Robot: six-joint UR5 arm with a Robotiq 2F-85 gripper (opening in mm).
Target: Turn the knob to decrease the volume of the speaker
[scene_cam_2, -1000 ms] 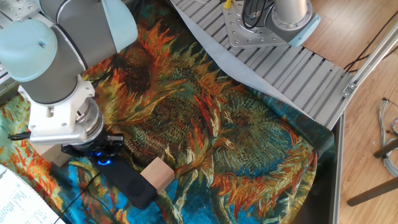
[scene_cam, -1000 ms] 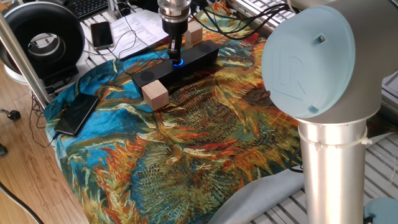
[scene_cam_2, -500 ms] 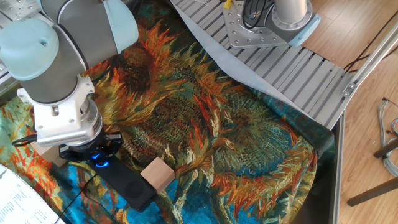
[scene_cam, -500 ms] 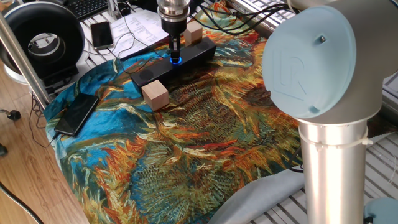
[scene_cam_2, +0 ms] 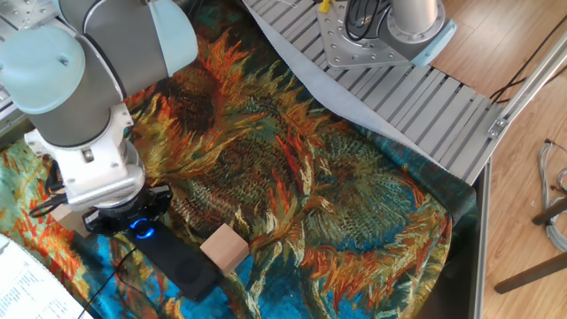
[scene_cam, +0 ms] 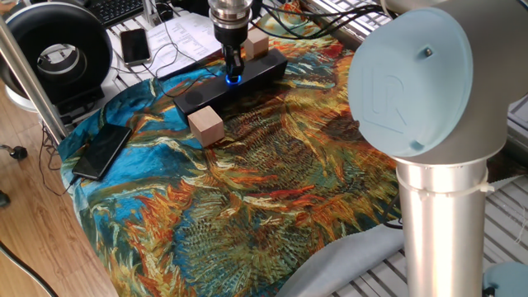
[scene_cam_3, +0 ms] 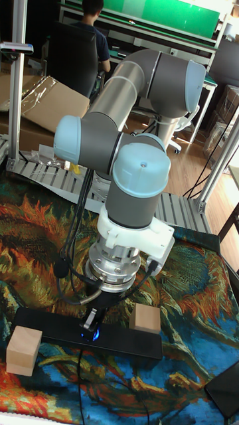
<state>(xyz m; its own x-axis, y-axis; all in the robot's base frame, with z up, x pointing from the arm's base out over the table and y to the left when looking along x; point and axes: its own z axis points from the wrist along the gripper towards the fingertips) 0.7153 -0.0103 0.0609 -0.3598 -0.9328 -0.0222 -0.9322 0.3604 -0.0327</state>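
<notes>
- The table was draped in a bright sunflower-print cloth (scene_cam: 272, 190), orange and teal, with desk clutter beyond its far edge.
- In one fixed view, the gripper (scene_cam: 233, 76) pointed straight down over the speaker (scene_cam: 233, 82), which lay slantwise on the cloth.
- Its dark fingers (scene_cam: 232, 62) stood close together and reached down to the knob (scene_cam: 234, 81), whose blue glow showed right at their tips. From here I could not tell whether they actually clasped it.
- A wooden block (scene_cam: 206, 126) sat just beside the speaker's near end, in front of the pincer and to its left; a second block (scene_cam: 257, 43) stood close behind the pincer, at the speaker's far side.
- Well off to the pincer's left lay a flat black phone (scene_cam: 101, 151) on the cloth's edge, and a big round black fan (scene_cam: 54, 51) stood farther back.
- In the other fixed view, the arm's wrist hid the fingers; only the blue-lit knob (scene_cam_2: 142, 233) showed under it, on the speaker (scene_cam_2: 182, 264), with the block (scene_cam_2: 224, 248) touching the bar's side.
- In the tall fixed view, the gripper (scene_cam_3: 89, 325) came down at a slight tilt, fingers narrow, meeting the knob (scene_cam_3: 95, 334) on the speaker (scene_cam_3: 86, 332).
- One block (scene_cam_3: 24, 350) rested at the bar's end to the pincer's side, the other block (scene_cam_3: 145, 318) just beyond the bar.
</notes>
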